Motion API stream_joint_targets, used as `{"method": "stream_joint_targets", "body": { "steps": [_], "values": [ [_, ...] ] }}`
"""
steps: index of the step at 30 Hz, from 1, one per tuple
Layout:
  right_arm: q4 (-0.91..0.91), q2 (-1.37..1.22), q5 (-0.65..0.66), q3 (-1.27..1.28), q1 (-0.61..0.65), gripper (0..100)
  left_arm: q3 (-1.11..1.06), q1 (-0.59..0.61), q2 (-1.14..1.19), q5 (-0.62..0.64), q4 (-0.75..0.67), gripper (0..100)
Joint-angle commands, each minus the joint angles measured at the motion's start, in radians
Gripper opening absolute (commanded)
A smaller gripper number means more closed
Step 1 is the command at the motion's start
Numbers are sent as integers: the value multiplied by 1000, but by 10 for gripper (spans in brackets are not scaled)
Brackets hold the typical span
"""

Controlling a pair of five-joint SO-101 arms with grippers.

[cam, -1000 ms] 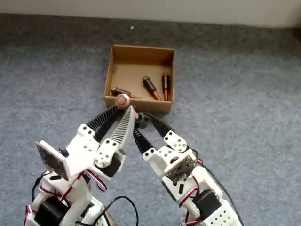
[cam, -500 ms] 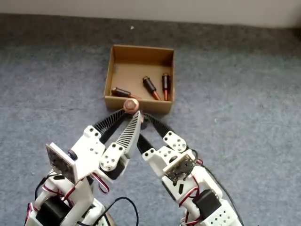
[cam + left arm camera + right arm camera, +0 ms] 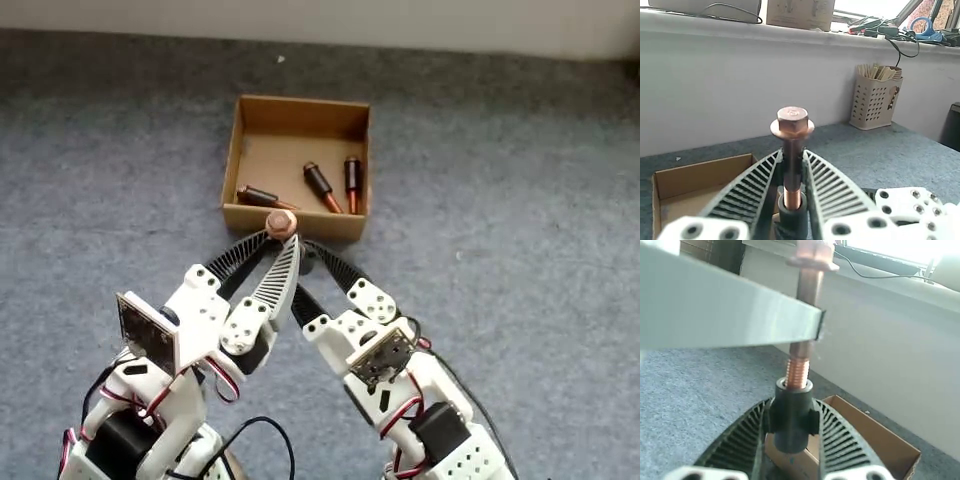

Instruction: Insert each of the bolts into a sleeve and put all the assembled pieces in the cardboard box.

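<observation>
Copper flange-head bolt now slightly nearer my right arm than before, upright, clamped in my left gripper; threaded tip sits in black cylindrical sleeve, pinched by my right gripper, just before brown cardboard box.

I work over a grey carpet that runs up to a white wall. Ahead of me a pale perforated basket of wooden sticks stands by that wall. Cables lie on the ledge above.
</observation>
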State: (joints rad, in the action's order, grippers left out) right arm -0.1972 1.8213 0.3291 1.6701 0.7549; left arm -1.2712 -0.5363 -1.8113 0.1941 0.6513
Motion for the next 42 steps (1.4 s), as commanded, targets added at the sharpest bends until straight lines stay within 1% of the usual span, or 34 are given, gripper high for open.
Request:
{"method": "stream_joint_targets", "body": {
  "steps": [1,4,8,11,14,16,18,20,24,25,28,29,37,39,42],
  "values": [
    [1,15,9,104,5,6,-8,16,-10,-9,-8,6],
    [1,15,6,101,-2,6,-15,18,-10,-12,-5,7],
    [1,15,3,101,-22,6,-16,16,-10,-89,-2,7],
    [1,15,3,101,-35,6,-19,16,-10,-100,26,11],
    [1,15,3,105,-35,6,-12,22,-10,-101,75,69],
    [1,15,3,105,-36,6,-10,56,-10,-101,95,95],
    [1,15,2,101,-48,6,-19,85,-8,-101,106,98],
    [1,15,2,101,-65,6,-21,88,-8,-103,129,98],
    [1,15,2,101,-71,6,-21,85,-8,-164,164,99],
    [1,15,2,101,-71,6,-21,85,-8,-164,176,107],
    [1,15,2,101,-71,6,-13,85,-8,-164,233,187],
    [1,15,2,101,-71,6,-12,85,-8,-164,241,197],
    [1,15,2,108,-74,6,-10,94,-8,-164,239,192],
    [1,15,2,108,-93,6,-10,96,-8,-166,239,192],
    [1,15,2,108,-137,6,-2,153,-8,-166,239,186]
  ]
}}
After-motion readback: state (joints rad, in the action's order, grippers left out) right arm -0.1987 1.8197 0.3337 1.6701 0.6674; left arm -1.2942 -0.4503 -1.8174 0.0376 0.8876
